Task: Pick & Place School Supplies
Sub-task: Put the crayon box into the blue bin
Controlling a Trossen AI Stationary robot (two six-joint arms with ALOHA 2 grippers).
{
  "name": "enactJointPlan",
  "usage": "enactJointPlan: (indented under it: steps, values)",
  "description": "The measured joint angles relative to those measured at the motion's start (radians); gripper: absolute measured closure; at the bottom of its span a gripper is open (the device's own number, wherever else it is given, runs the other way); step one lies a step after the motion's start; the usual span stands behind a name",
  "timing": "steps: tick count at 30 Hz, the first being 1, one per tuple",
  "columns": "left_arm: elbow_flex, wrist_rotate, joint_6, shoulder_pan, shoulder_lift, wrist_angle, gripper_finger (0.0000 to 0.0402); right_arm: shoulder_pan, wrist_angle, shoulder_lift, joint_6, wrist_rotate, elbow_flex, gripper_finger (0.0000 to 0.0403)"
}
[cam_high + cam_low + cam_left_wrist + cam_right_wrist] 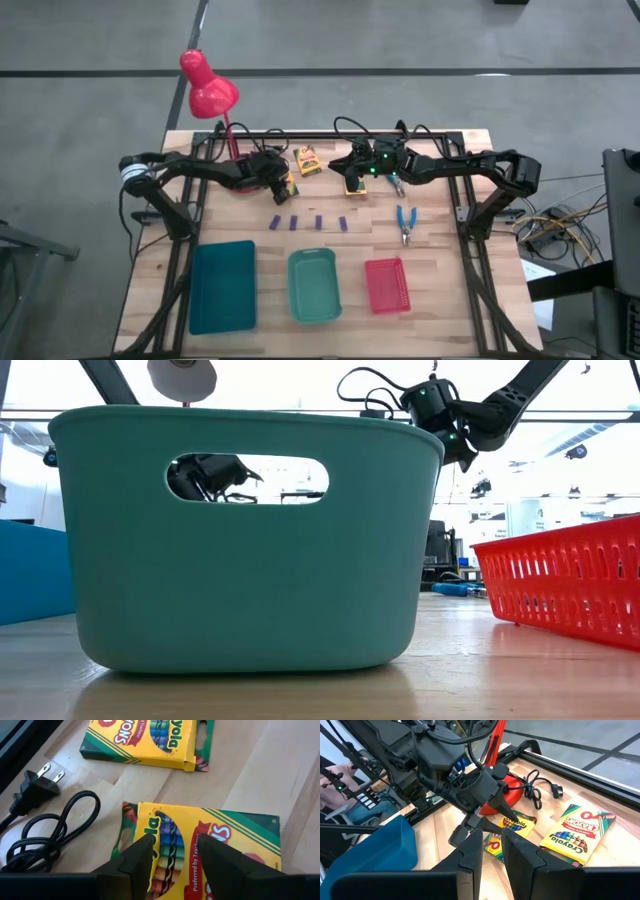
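Note:
Three yellow-green crayon boxes are near the far edge. One lies flat under my left gripper [281, 186], seen as the crayon box [210, 840]. My left gripper [175, 845] is open, its fingers above the box's printed face. I cannot tell whether they touch it. A second box [307, 160] lies flat beside it. My right gripper [352, 182] is above the third box [353, 187]. Four purple blocks [307, 222] lie in a row. Two blue-handled tools [405, 224] [396, 183] lie on the right. My right gripper is nearly shut and holds nothing. In the low view my right gripper [462, 452] is well above the table.
The red lamp [208, 90] stands at the far edge, its base [507, 795] and cord with plug [35, 795] close to my left gripper. The blue tray [222, 285], teal tray [314, 287] and red tray [387, 284] sit along the near side.

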Motion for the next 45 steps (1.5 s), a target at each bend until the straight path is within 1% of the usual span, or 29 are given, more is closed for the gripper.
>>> enactJointPlan:
  steps: [6,9,15,18,22,27,31,37,40,45]
  values:
    - [0.000,0.031,-0.001,-0.030,0.003,0.002,0.0234,0.000,0.000,0.000,0.000,0.000,-0.002,0.0335]
    - [-0.001,0.042,-0.001,-0.059,0.004,-0.003,0.0234,0.000,0.000,0.000,0.000,0.000,-0.004,0.0335]
    - [-0.002,0.097,-0.019,-0.139,0.005,0.001,0.0234,0.000,0.000,0.000,-0.001,0.000,-0.010,0.0335]
    - [-0.003,0.100,-0.020,-0.180,0.009,0.026,0.0234,0.000,-0.001,0.000,-0.001,0.000,-0.012,0.0335]
    - [-0.005,0.103,-0.025,-0.211,0.039,0.123,0.0234,0.000,0.000,0.000,-0.001,0.000,-0.015,0.0335]
    - [-0.003,0.109,-0.028,-0.215,0.110,0.245,0.0234,0.004,0.000,0.000,0.008,0.000,-0.016,0.0335]
    - [0.024,0.065,-0.028,-0.206,0.179,0.251,0.0234,0.020,0.000,0.000,0.008,0.000,-0.017,0.0335]
    - [0.121,0.041,-0.020,-0.185,0.257,0.252,0.0234,0.047,-0.002,0.000,0.008,0.000,-0.023,0.0335]
    - [0.155,0.035,-0.005,-0.184,0.257,0.252,0.0234,0.058,-0.026,0.000,0.008,0.000,-0.025,0.0335]
    - [0.158,0.028,0.057,-0.184,0.196,0.226,0.0234,0.066,-0.051,0.000,0.007,-0.001,-0.027,0.0335]
